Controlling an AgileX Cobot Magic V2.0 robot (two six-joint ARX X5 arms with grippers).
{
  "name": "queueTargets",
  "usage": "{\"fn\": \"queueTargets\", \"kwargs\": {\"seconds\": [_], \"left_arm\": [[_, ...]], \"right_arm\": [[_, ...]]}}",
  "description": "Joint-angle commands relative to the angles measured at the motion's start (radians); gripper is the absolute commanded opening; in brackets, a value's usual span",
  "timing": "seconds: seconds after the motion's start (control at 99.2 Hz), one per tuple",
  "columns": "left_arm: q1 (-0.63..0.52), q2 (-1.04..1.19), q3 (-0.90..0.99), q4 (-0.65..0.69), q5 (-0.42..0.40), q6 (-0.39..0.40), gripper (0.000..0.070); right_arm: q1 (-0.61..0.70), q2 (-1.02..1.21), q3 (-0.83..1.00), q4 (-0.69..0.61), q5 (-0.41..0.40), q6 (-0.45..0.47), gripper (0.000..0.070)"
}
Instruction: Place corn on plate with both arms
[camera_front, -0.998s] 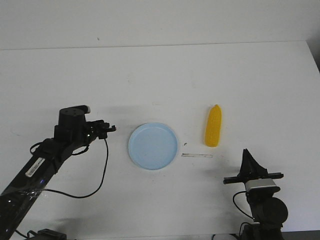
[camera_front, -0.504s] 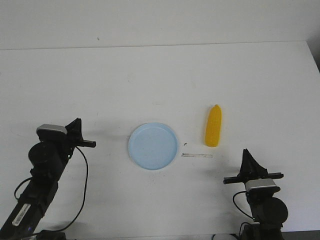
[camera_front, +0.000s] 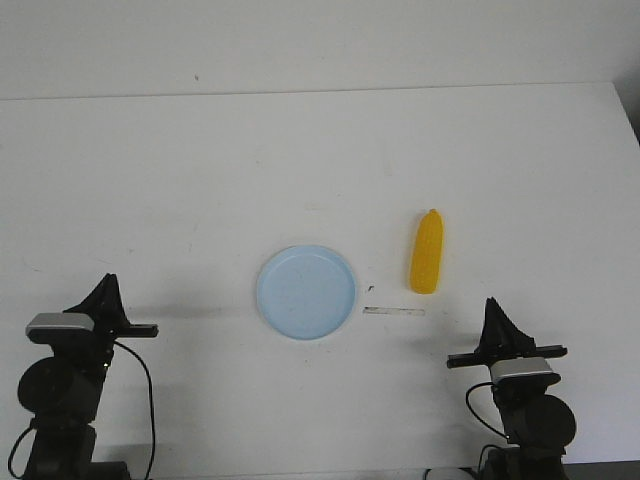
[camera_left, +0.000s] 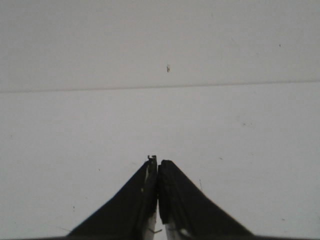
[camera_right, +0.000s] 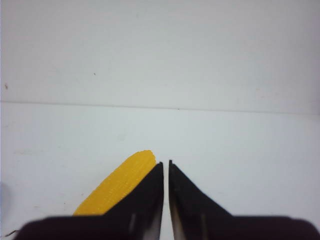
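The left tool (camera_left: 158, 167) shows as two black pointed fingers (camera_left: 137, 200) pressed together, their tips meeting with no gap and nothing between them. Beyond them lies the bare white worktop (camera_left: 235, 145), with a few faint specks. A straight line marks its far edge, and a pale wall (camera_left: 100, 40) rises behind, bearing one small dark mark (camera_left: 168, 68).

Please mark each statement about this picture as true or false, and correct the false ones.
1. The bright yellow toy corn cob lies on the round pale blue plate. False: it lies on the white table, right of the plate, apart from it.
2. The plate is empty. True.
3. The right gripper holds the corn. False: it holds nothing; the corn lies ahead of it.
4. The left gripper is shut and empty. True.
5. A thin clear strip lies on the table near the plate. True.
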Motion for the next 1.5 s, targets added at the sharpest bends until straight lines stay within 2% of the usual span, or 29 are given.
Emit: {"fn": "queueTargets", "kwargs": {"seconds": [0.0, 0.181, 0.524, 1.159, 1.27, 1.391, 1.492], "left_arm": [[0.007, -0.040, -0.001, -0.019, 0.000, 0.016, 0.0001], [0.009, -0.144, -0.001, -0.107, 0.000, 0.016, 0.0001], [0.009, -0.230, -0.001, -0.122, 0.000, 0.016, 0.0001], [0.008, -0.231, -0.001, -0.122, 0.000, 0.016, 0.0001], [0.008, -0.231, -0.001, -0.122, 0.000, 0.016, 0.0001], [0.008, -0.231, -0.001, -0.122, 0.000, 0.016, 0.0001], [0.008, -0.231, -0.001, -0.122, 0.000, 0.016, 0.0001]], "right_arm": [[0.001, 0.000, -0.001, 0.012, -0.002, 0.005, 0.0015], [0.001, 0.000, -0.001, 0.012, -0.002, 0.005, 0.0015], [0.001, 0.000, -0.001, 0.012, -0.002, 0.005, 0.0015], [0.001, 0.000, -0.001, 0.014, -0.002, 0.005, 0.0015], [0.001, 0.000, -0.001, 0.019, 0.044, 0.007, 0.0015], [0.001, 0.000, 0.016, 0.057, 0.047, 0.012, 0.0009], [0.001, 0.030, 0.089, 0.018, 0.053, 0.012, 0.0007]]}}
